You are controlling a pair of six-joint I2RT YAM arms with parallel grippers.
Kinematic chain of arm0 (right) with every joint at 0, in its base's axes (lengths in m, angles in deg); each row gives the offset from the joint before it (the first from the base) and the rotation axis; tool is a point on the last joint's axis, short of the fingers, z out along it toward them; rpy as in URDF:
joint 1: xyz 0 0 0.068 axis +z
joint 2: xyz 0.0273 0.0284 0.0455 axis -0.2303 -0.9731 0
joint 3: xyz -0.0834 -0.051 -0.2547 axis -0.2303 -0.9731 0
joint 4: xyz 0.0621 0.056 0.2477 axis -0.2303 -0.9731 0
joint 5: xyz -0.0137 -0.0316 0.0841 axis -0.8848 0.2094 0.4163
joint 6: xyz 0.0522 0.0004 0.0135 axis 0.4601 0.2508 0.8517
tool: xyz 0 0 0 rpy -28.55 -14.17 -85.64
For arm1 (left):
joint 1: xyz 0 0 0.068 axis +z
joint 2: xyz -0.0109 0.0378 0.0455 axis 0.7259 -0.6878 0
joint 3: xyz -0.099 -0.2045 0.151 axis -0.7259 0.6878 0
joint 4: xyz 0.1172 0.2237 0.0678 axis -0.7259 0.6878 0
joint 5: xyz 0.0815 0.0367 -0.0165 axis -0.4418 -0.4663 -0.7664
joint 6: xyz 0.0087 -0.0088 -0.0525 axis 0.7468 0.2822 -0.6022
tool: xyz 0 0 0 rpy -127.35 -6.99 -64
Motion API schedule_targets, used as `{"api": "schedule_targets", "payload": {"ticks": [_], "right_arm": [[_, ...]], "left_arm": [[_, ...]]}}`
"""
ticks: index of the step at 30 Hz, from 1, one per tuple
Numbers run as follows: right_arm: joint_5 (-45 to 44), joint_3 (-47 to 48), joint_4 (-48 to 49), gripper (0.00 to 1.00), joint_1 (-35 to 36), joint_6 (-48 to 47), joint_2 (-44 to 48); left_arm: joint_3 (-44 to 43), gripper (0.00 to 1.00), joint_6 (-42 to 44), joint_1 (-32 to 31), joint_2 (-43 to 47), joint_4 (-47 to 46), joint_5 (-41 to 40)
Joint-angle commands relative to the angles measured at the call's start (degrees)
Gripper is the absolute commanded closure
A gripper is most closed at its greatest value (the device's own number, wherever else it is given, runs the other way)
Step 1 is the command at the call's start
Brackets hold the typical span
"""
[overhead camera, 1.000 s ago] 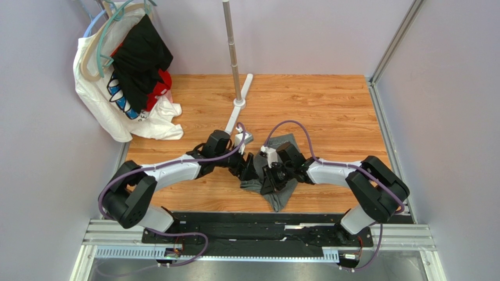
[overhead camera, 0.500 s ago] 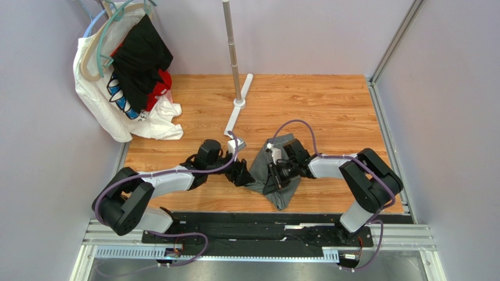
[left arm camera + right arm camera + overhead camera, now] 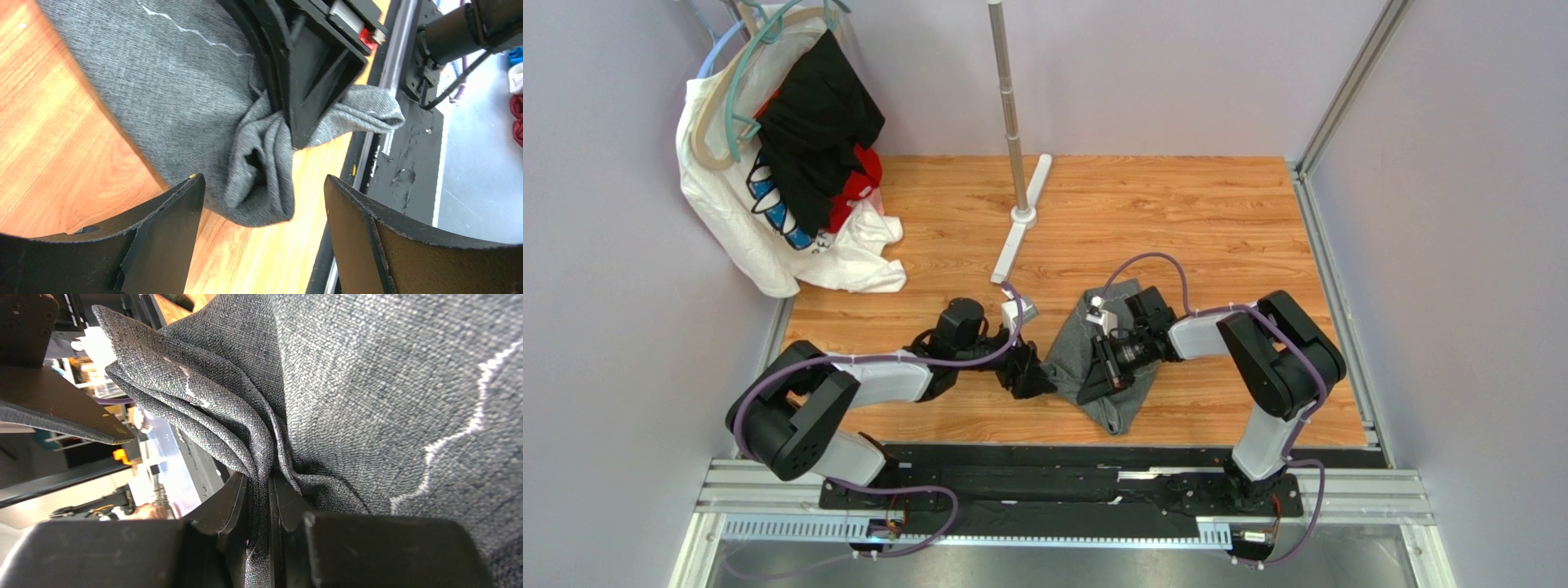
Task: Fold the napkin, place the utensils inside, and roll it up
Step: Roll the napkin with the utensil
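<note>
Wooden tabletop [image 3: 1210, 221] carries the napkin [image 3: 1066, 355], pinched in the right hand [image 3: 259, 493].

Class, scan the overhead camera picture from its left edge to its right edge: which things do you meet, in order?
In order: clothes on hangers → stand pole → napkin → right arm's elbow.

Dark grey flecked napkin [image 3: 159, 98] with wavy white stitching; orange-brown wood-grain table [image 3: 1210, 233]; purple cables [image 3: 1149, 256]; white, black and red clothes [image 3: 817, 116] with blue print; pale lilac walls [image 3: 1161, 74].
</note>
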Motion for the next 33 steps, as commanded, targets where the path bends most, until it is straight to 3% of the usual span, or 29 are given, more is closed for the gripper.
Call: {"api": "schedule_targets", "payload": {"ticks": [1, 9, 16, 19, 26, 33], "right_arm": [[-3.69, 0.35, -2.42, 1.0, -2.4, -0.85, -3.24], [-3.34, 0.96, -2.6, 1.0, -2.76, -0.85, -4.04], [-2.9, 1.23, -2.78, 1.0, -2.67, -0.84, -4.74], [-2.55, 1.23, -2.78, 1.0, -2.76, -0.93, -4.92], [-2.02, 1.31, -2.78, 1.0, -2.76, -1.02, -5.09], [-1.85, 1.4, -2.86, 1.0, -2.67, -1.11, -5.36]], "left_arm": [[0.67, 0.2, -0.25, -0.27, 0.61, -4.35, 2.64], [-1.35, 0.24, 1.59, -4.22, -2.37, -0.66, -0.69], [-3.02, 0.39, 2.39, -4.75, -3.87, 0.92, -3.33], [-3.55, 0.41, 2.74, -4.75, -4.14, 0.83, -4.83], [-4.08, 0.38, 3.44, -4.75, -3.52, -0.04, -5.71], [-1.79, 0.26, 5.72, -4.84, 0.07, -0.13, -9.48]]}}
